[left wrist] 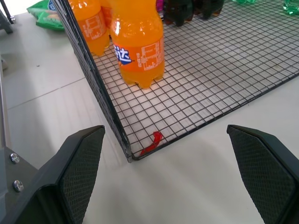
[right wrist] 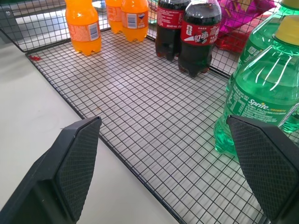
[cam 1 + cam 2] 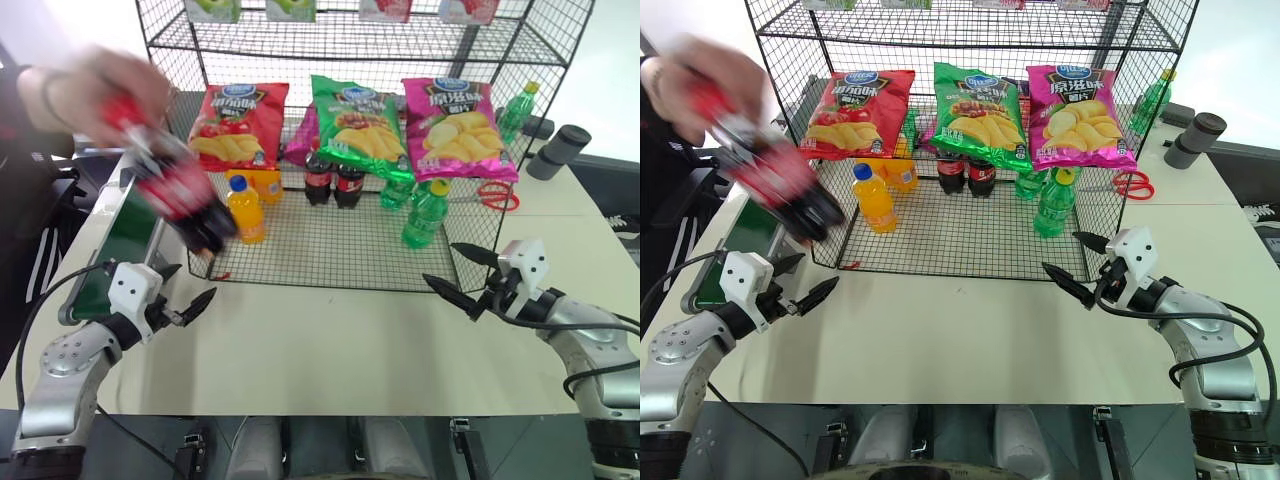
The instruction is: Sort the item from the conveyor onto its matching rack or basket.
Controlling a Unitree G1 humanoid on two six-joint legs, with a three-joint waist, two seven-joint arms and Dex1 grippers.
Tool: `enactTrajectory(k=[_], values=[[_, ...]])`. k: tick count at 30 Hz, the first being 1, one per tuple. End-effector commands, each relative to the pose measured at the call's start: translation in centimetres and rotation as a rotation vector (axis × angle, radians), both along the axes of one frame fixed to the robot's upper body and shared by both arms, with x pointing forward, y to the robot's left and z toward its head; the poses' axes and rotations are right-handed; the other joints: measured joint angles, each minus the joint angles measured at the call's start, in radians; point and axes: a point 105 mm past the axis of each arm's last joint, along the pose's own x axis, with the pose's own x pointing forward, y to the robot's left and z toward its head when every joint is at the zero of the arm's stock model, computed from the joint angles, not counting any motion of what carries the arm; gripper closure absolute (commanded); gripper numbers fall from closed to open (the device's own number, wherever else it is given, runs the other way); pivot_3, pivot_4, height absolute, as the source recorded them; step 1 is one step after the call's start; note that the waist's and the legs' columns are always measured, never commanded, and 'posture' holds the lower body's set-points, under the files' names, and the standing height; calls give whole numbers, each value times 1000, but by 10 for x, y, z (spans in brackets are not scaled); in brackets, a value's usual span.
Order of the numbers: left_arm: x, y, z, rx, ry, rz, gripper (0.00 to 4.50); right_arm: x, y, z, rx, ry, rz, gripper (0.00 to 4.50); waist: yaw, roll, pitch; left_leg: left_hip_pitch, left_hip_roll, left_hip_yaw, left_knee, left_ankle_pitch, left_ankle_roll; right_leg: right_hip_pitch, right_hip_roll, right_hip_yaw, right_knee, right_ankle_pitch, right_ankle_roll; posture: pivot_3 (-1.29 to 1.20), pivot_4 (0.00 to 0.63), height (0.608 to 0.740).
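Two tools idle over the desk (image 3: 330, 340), jaws apart, nothing gripped: left tool (image 3: 190, 308), right tool (image 3: 462, 278). Head view: cola bottle (image 3: 175, 190) blurred in a person's hand (image 3: 95, 85), above the conveyor (image 3: 125, 235) by the rack (image 3: 330, 245) corner; not on the belt yet. Left wrist: orange soda (image 1: 138, 44) just inside the rack corner. Right wrist: two colas (image 2: 189, 30) on the rack floor, green bottle (image 2: 261, 93) near. Risk: reaching while the hand is over the belt, or clipping the rack edge or orange soda on placement.
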Motion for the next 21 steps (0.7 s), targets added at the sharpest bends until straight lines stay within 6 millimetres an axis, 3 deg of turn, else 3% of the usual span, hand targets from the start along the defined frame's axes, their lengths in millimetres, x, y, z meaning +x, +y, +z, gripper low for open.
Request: enactTrajectory(k=[1,21], values=[[0,4,14,-13,-51,30,0,2,1,14,3,-42,19,40,-1,0,0,0,0,0,0,0,0,0,0,0,0,0,0,0,150,740],[-7,15,16,-78,-80,152,0,13,-4,6,14,11,17,40,0,0,0,0,0,0,0,0,0,0,0,0,0,0,0,0,150,740]])
